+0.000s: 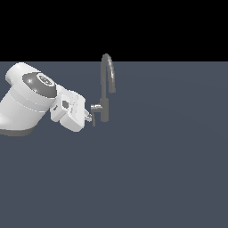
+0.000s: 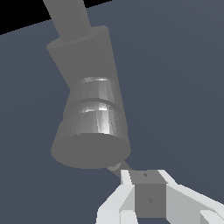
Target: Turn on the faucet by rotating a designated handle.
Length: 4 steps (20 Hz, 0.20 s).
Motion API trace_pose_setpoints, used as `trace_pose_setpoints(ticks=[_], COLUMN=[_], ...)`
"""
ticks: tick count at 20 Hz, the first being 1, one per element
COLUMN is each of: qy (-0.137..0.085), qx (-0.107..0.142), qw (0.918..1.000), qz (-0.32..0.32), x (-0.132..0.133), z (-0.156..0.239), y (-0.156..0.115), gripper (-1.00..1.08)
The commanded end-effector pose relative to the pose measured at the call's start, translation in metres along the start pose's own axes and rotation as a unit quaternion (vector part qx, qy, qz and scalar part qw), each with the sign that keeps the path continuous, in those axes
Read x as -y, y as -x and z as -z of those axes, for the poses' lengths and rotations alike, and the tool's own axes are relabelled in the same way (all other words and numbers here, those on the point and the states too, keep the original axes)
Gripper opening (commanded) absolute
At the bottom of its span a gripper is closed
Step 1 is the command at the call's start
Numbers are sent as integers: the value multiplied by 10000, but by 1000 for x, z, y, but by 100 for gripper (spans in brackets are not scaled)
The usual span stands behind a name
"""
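The grey faucet (image 1: 105,104) stands upright, its gooseneck spout arching toward the exterior view's right. A short stub sticks out of the post toward the exterior view's left, and the thin handle (image 1: 94,120) hangs down from its end. My gripper (image 1: 90,117) comes in from that side, shut, with its dark fingertips right beside the lever. In the wrist view the faucet's stub (image 2: 92,118) fills the frame as a thick cylinder. The handle (image 2: 117,167) shows there as a small sliver running from under the stub to my gripper (image 2: 146,177). I hold nothing between the fingers.
The white arm (image 1: 24,100) fills the exterior view's left side. The faucet stands on a flat blue-grey surface (image 1: 156,169) that stretches in every direction.
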State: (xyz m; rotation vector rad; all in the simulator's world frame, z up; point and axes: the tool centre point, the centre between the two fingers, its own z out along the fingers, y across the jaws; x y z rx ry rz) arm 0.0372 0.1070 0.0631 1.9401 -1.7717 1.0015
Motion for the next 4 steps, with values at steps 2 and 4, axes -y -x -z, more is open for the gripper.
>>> trace_pose_setpoints(ticks=[2,4], qy=[111,118], qx=[-114,-126], qw=[9998,9998], qz=[132,139], x=[-5,-4], z=[-35,-38], y=[13,14], gripper=[-100,-100])
